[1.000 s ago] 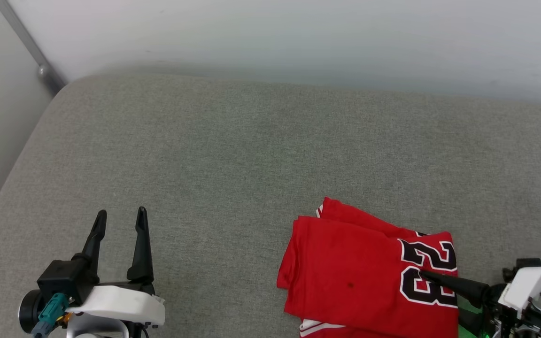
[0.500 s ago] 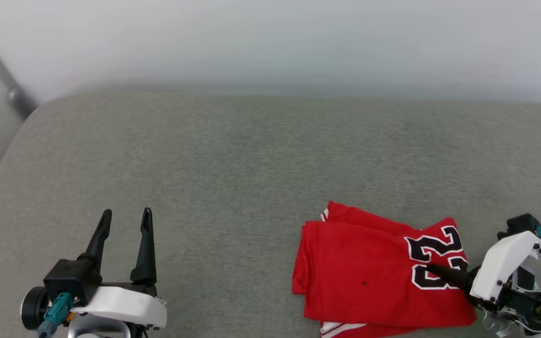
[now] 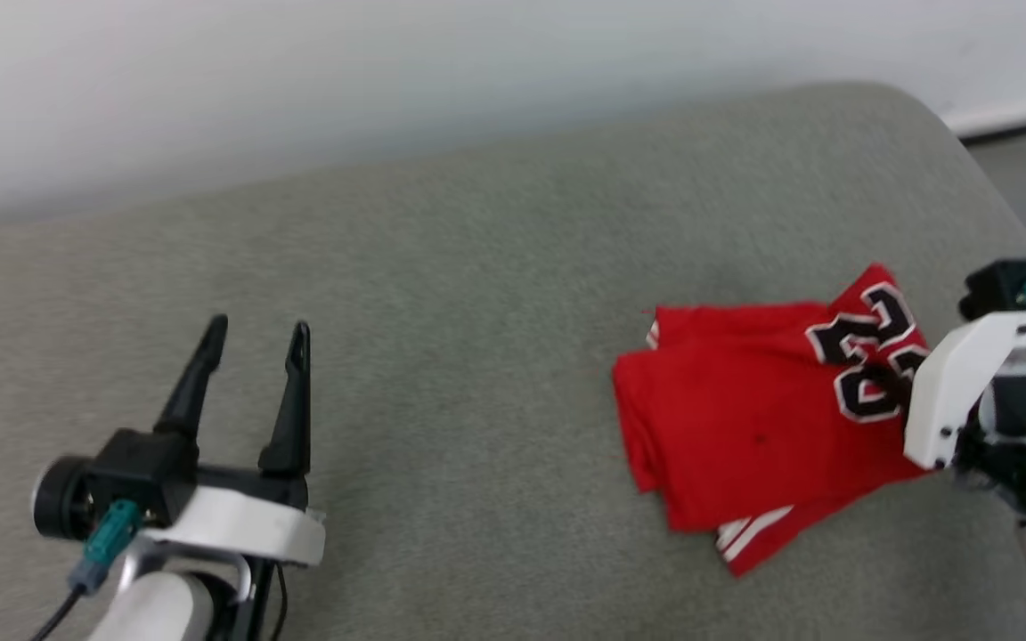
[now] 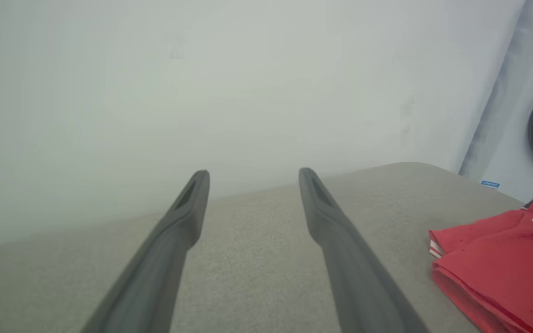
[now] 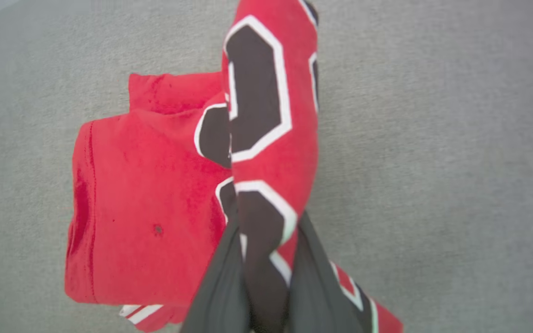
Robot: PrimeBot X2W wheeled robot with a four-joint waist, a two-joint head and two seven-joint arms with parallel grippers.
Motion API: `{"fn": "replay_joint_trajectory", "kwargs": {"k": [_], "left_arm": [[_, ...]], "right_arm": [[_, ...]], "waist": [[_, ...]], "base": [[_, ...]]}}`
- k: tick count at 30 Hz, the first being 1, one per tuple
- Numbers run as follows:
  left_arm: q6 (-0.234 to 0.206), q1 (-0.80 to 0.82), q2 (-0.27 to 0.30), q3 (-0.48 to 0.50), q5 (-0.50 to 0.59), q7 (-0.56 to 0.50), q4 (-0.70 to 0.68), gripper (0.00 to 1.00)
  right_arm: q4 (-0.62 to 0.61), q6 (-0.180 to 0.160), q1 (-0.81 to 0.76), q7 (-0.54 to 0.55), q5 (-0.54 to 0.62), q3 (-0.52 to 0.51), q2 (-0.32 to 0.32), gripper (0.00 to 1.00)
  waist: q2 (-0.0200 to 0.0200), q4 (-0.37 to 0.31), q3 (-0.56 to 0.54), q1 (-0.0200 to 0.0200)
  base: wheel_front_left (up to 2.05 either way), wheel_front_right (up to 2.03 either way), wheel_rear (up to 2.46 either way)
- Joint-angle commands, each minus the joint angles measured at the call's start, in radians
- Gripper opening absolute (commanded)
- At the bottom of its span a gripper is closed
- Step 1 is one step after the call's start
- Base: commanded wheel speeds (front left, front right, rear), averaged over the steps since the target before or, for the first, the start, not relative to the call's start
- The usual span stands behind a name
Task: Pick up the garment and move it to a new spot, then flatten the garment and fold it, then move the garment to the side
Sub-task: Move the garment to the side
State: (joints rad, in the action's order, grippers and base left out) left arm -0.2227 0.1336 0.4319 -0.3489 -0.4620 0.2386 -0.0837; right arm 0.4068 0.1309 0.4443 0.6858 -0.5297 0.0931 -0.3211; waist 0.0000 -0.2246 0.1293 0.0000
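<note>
Garment [image 3: 745,436] (folded, on cushion [image 3: 477,312]) — we note right gripper [image 5: 269,222] pinching its edge; left gripper [image 3: 259,325] spread, empty.

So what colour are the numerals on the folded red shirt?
Black with white outlines on the red fabric shirt; clearest in the right wrist view.

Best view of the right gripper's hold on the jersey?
Right wrist view: right gripper clamps the numbered fold of the red jersey. Head view: wrist housing hides the pinch. Left wrist view: a jersey corner.
</note>
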Motion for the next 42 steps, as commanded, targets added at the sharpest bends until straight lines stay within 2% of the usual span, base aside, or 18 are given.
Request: {"fn": "replay_joint_trajectory", "kwargs": {"k": [1,7,15,18,23,24,25,26,34,42], "left_arm": [[0.0,0.027,0.011,0.002,0.011,-0.009,-0.011,1.0],[0.02,0.172,0.066,-0.007,0.065,-0.084,-0.092,1.0],[0.051,0.373,0.085,-0.047,0.136,-0.179,-0.197,1.0],[0.065,0.428,0.085,-0.061,0.153,-0.203,-0.219,1.0],[0.071,0.473,0.092,-0.073,0.17,-0.229,-0.239,1.0],[0.072,0.476,0.094,-0.073,0.171,-0.232,-0.241,1.0],[0.072,0.479,0.095,-0.074,0.171,-0.234,-0.242,1.0],[0.072,0.481,0.097,-0.073,0.171,-0.236,-0.242,1.0],[0.054,0.432,0.087,-0.065,0.147,-0.204,-0.208,1.0],[0.02,0.307,0.034,-0.052,0.086,-0.096,-0.117,1.0]], "right_arm": [[0.01,-0.001,0.038,-0.013,0.007,0.0,-0.008,0.0],[0.105,-0.001,0.18,-0.133,0.057,-0.049,-0.059,0.0],[0.262,-0.001,0.366,-0.338,0.146,-0.178,-0.137,0.0],[0.318,-0.001,0.427,-0.418,0.185,-0.226,-0.145,0.0],[0.423,-0.001,0.486,-0.52,0.222,-0.264,-0.094,0.0],[0.443,-0.001,0.495,-0.538,0.231,-0.266,-0.087,0.31],[0.465,-0.001,0.502,-0.557,0.237,-0.269,-0.077,0.69],[0.489,-0.001,0.503,-0.573,0.244,-0.272,-0.068,1.0],[0.59,-0.001,0.522,-0.711,0.309,-0.304,-0.116,1.0],[0.566,-0.001,0.422,-0.767,0.32,-0.258,-0.192,1.0]], "waist": [[0.0,-0.118,0.13,0.0],[0.0,-0.193,0.316,0.0],[0.0,-0.191,0.515,0.0],[0.0,-0.178,0.562,0.0],[0.0,-0.173,0.606,0.0],[0.0,-0.173,0.61,0.0],[0.0,-0.172,0.612,0.0],[0.0,-0.172,0.613,0.0],[0.0,-0.168,0.547,0.0],[0.0,-0.104,0.354,0.0]], "base": [[0.0,0.0,0.0],[0.0,0.0,0.0],[0.0,0.0,0.0],[0.0,0.0,0.0],[0.0,0.0,0.0],[0.0,0.0,0.0],[0.0,0.0,0.0],[0.0,0.0,0.0],[0.0,0.0,0.0],[0.0,0.0,0.0]]}}
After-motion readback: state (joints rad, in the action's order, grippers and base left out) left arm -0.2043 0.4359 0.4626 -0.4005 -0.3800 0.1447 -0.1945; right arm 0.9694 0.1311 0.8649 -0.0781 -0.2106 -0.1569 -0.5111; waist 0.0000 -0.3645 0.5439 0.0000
